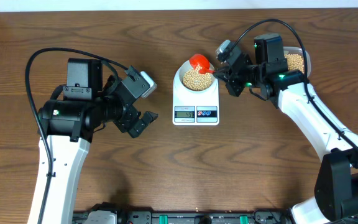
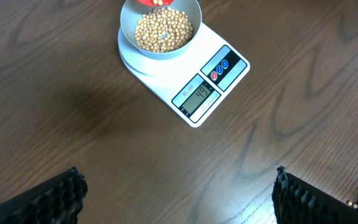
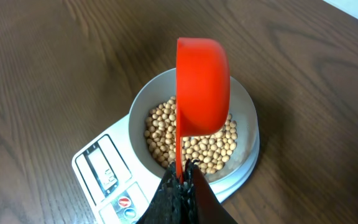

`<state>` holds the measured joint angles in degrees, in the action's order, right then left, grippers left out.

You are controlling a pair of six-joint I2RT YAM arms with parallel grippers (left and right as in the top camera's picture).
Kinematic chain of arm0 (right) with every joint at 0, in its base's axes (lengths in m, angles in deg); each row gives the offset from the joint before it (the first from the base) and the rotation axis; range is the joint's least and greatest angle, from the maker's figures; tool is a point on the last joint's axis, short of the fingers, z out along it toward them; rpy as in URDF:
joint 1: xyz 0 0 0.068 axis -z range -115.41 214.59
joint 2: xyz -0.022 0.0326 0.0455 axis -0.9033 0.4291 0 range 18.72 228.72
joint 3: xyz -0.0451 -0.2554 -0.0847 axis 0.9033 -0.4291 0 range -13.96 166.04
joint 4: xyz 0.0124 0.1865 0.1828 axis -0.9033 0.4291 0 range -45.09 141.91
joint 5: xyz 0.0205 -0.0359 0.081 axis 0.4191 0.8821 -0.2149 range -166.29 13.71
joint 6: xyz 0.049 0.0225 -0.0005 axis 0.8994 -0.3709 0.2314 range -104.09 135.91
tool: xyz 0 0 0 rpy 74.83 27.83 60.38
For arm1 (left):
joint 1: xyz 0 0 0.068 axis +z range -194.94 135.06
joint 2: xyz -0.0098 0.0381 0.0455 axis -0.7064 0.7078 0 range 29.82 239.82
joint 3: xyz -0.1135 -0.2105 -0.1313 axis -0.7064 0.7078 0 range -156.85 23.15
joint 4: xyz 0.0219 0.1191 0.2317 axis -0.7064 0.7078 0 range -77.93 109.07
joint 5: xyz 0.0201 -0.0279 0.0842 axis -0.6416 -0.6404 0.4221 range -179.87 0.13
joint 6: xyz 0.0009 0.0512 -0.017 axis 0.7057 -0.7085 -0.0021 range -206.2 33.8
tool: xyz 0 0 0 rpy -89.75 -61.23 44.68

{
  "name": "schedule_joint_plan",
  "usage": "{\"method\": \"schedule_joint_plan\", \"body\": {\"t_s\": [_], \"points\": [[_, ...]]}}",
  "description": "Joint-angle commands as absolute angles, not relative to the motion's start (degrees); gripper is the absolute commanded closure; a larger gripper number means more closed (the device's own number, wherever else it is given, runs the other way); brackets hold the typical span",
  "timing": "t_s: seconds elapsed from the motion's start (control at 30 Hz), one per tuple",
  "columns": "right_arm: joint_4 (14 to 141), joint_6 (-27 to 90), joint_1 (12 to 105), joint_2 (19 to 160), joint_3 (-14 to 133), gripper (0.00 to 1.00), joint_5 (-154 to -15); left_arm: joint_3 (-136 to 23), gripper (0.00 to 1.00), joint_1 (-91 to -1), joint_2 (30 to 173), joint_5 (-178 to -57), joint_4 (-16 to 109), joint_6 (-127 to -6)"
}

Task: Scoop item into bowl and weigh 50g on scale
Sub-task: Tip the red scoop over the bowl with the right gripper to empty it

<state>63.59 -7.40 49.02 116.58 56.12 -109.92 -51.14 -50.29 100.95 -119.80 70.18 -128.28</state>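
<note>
We find the wooden surface (image 1: 166, 180) carrying the scale (image 1: 196, 99) near its middle, with the display facing the near edge. The left arm stands idle toward the left edge. Its gripper (image 1: 143, 122) is released, fingers spread wide and apart from everything. The right gripper (image 3: 180, 186) is clenched on the handle of a red scoop (image 3: 202, 87), which is tipped on edge over the bowl (image 3: 143, 102). A clear tub (image 1: 304, 61), partly hidden by the right arm, lies toward the far right corner with the stock in it. The bowl sits on the scale, its floor covered with beans (image 2: 163, 31).

Progress: we judge the scooping well advanced and the weighing near its end. Only fine topping-up to 50 looks to be left. The display (image 2: 196, 96) appears to read in the forties, but we cannot fix the last digit. The small print above it is illegible, and no brand is readable.
</note>
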Motion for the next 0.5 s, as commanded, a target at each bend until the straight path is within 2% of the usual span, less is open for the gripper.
{"method": "schedule_joint_plan", "body": {"t_s": [0.0, 0.47], "points": [[63.59, -9.08, 48.49, 115.29, 57.26, 0.99, -109.55, -52.1, 0.02, -50.05, 100.53, -120.72, 70.31, -128.81], [64.0, -10.94, 46.85, 115.29, 57.26, 0.99, -107.49, -52.1, 0.02, -50.05, 100.53, -120.72, 70.31, -128.81]]}}
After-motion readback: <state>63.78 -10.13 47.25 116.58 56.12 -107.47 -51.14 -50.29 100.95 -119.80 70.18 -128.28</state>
